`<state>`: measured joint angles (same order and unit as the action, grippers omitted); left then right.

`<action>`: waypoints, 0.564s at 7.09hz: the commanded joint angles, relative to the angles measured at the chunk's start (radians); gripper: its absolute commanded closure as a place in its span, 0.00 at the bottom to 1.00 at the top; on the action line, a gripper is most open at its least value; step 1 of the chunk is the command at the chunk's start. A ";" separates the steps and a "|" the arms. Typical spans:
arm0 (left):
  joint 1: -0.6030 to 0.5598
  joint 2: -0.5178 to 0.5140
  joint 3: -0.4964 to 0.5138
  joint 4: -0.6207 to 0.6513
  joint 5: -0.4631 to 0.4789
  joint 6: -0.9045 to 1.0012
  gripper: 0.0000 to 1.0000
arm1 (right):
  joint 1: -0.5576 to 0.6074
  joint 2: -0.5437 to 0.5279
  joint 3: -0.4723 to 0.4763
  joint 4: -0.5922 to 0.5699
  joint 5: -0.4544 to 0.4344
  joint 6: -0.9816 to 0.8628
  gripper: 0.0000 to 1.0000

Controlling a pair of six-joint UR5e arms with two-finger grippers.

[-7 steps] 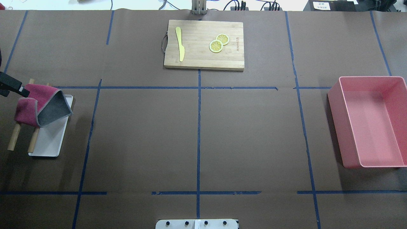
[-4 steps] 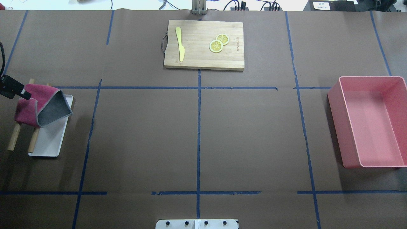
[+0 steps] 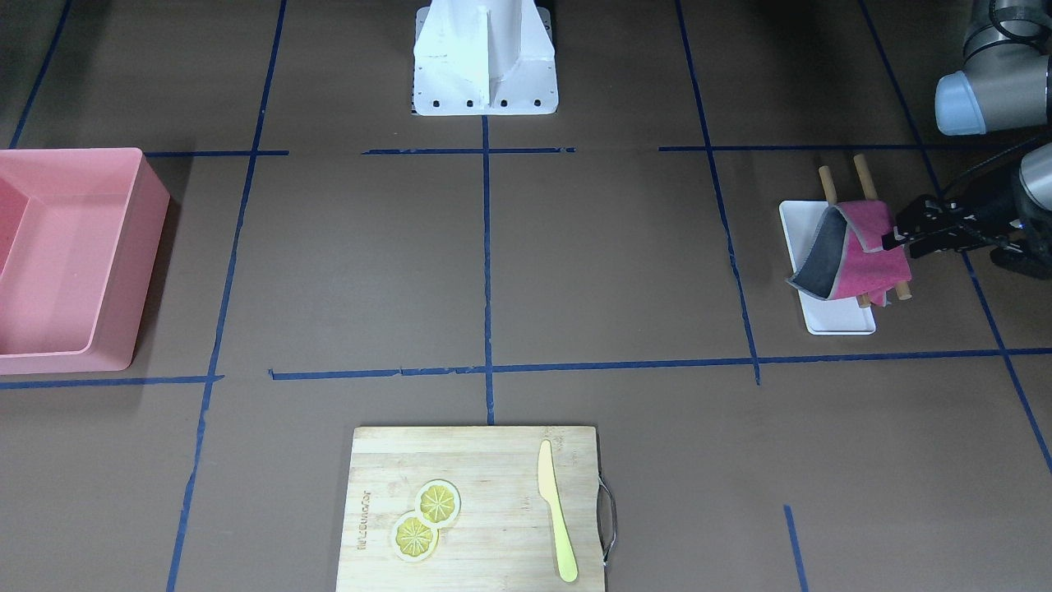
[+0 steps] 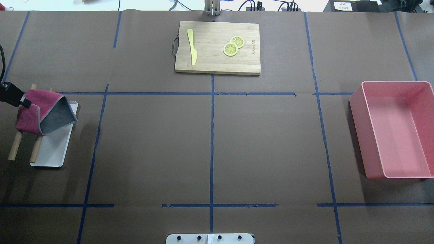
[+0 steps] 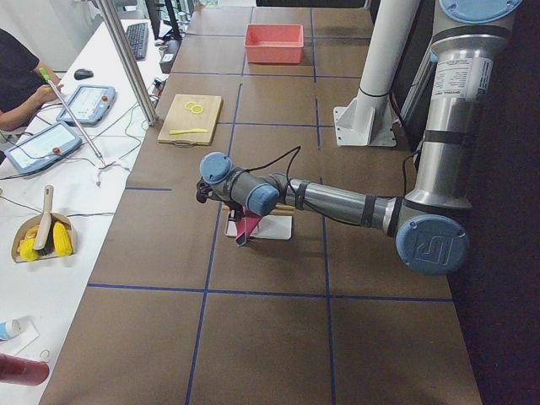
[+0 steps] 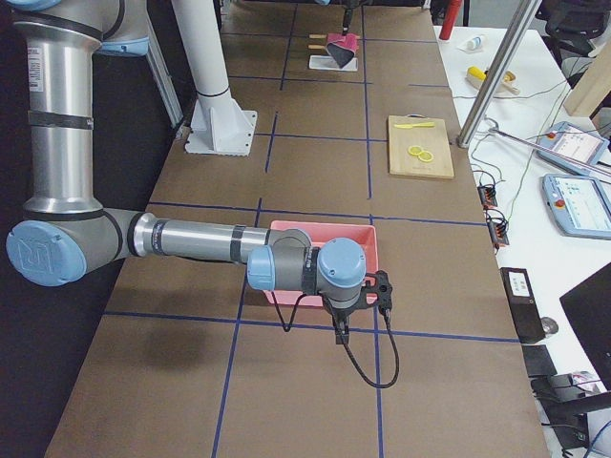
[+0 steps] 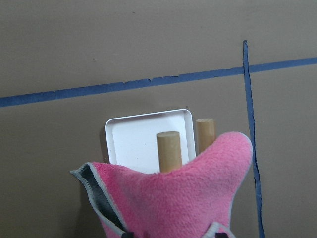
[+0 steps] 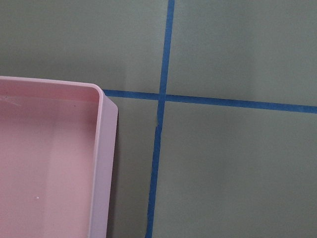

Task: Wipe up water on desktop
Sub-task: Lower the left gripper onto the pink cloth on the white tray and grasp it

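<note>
The desktop (image 4: 152, 142) is dark brown with blue tape lines; I see no water on it. My left gripper (image 4: 24, 100) is at the far left, closing on the edge of a pink cloth with a grey underside (image 4: 37, 108). The cloth drapes over two wooden dowels (image 4: 15, 147) beside a small white tray (image 4: 51, 152). In the front-facing view the left gripper (image 3: 892, 238) is closing at the cloth's edge beside the tray (image 3: 838, 316). The left wrist view shows the cloth (image 7: 173, 203) close up. My right gripper (image 6: 340, 334) shows only in the exterior right view, by the pink bin's corner; I cannot tell its state.
A bamboo cutting board (image 4: 217, 47) with a yellow knife (image 4: 192, 47) and two lemon slices (image 4: 233, 45) lies at the far middle. A pink bin (image 4: 393, 128) stands at the right edge. The robot's white base (image 3: 485, 57) is at the near middle.
The left gripper has shifted slightly at the cloth's edge. The cloth, dowels and tray have barely moved.
</note>
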<state>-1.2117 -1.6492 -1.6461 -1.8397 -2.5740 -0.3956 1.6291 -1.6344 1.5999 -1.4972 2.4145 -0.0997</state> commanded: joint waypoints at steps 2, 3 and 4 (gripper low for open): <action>0.000 0.002 -0.003 0.004 0.000 -0.005 0.72 | 0.000 0.001 0.002 0.000 0.000 0.000 0.00; 0.000 0.002 -0.003 0.004 0.000 -0.005 0.77 | 0.000 0.001 0.002 0.000 0.002 0.000 0.00; 0.000 0.000 -0.003 0.004 0.002 -0.005 0.79 | 0.000 0.001 0.002 0.000 0.000 0.000 0.00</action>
<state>-1.2119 -1.6479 -1.6488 -1.8364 -2.5737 -0.4001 1.6291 -1.6337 1.6014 -1.4973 2.4151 -0.0997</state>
